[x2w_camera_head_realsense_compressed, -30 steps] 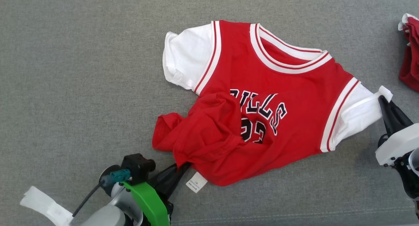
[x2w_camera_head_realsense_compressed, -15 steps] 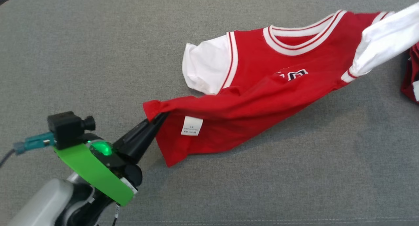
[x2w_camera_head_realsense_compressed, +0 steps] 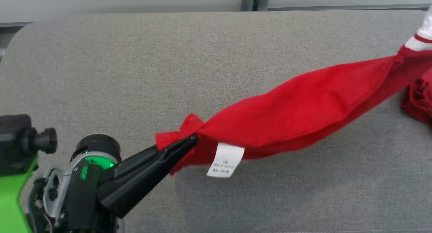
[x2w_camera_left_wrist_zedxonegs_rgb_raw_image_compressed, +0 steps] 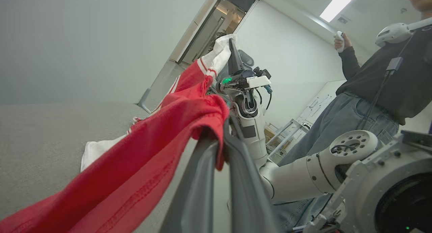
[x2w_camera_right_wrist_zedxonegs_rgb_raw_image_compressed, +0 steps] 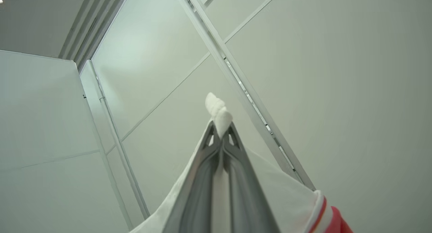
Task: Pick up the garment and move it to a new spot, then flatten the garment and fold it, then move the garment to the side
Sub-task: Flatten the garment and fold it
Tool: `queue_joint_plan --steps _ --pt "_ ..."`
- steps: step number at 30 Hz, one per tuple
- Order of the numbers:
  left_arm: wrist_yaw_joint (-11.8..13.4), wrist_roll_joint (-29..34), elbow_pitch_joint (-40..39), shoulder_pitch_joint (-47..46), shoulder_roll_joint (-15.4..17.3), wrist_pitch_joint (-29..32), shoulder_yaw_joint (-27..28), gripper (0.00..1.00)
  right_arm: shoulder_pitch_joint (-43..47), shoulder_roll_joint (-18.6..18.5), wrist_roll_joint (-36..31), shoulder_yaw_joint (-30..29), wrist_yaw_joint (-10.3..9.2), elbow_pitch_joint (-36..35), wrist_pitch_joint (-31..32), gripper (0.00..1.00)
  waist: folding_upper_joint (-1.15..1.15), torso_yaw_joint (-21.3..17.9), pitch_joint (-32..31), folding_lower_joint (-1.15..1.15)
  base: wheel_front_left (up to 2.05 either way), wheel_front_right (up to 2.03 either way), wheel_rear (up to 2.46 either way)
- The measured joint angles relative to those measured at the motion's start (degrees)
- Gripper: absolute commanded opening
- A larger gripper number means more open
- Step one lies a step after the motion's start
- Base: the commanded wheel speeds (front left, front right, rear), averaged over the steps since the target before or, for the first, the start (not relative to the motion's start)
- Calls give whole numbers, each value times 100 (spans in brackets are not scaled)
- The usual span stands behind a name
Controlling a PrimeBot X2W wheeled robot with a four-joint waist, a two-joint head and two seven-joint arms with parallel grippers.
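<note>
Closed jaws of the left gripper [x2w_camera_head_realsense_compressed: 194, 141] pinch the red hem of the garment [x2w_camera_head_realsense_compressed: 303, 108] in the head view; the cloth stretches taut above the grey surface [x2w_camera_head_realsense_compressed: 101, 74], from near its front edge toward its right edge; a white label [x2w_camera_head_realsense_compressed: 225, 159] dangles by the fingertips; a darker red cloth [x2w_camera_head_realsense_compressed: 418, 101] lies at the right edge. Left wrist view: the right gripper [x2w_camera_left_wrist_zedxonegs_rgb_raw_image_compressed: 232, 47] holds the white sleeve [x2w_camera_left_wrist_zedxonegs_rgb_raw_image_compressed: 219, 56] high; a person [x2w_camera_left_wrist_zedxonegs_rgb_raw_image_compressed: 371, 81] stands beside. Right wrist view: those jaws are clamped shut on the sleeve's fold.
</note>
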Motion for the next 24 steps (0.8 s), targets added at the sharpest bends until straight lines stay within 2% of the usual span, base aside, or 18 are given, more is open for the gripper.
queue_joint_plan --steps 2,6,7,8,11,14,18,20,22,24 --pt "33 -177 -308 27 131 45 169 0 -18 -111 149 -133 -18 -326 104 0 0 -49 -40 0 0 0 0" --pt "544 -755 -402 148 331 87 570 0 -2 -392 292 -205 -360 -524 614 0 0 -139 -45 0 0 0 0" --pt "839 -1114 -137 235 363 101 710 0 65 -511 305 -141 -483 -386 909 0 0 -163 12 0 0 0 0" --pt "839 -1114 -137 235 363 101 710 0 65 -511 305 -141 -483 -386 909 0 0 -163 12 0 0 0 0" --pt "1204 -1515 602 191 364 148 969 0 131 -425 467 254 -564 127 1276 0 0 -183 159 0 0 0 0" --pt "1451 -1837 1452 -246 321 246 1111 0 -127 -32 569 809 -636 806 1495 0 0 -187 360 0 0 0 0" --pt "1518 -1788 2591 -1316 167 301 1149 0 -1441 566 442 1181 -667 1639 1529 0 0 -205 654 0 0 0 0" --pt "1517 -1423 3088 -2047 98 138 1209 0 -2419 845 146 1060 -662 2034 1370 0 0 -222 806 0 0 0 0" --pt "1516 -984 3396 -2925 -126 -224 1393 0 -3342 1207 -215 599 -660 2503 1084 0 0 -243 958 0 0 0 0" --pt "1507 -840 3519 -3892 -687 -839 1761 0 -4121 1538 -367 345 -659 2660 876 0 0 -265 1115 0 0 0 0"
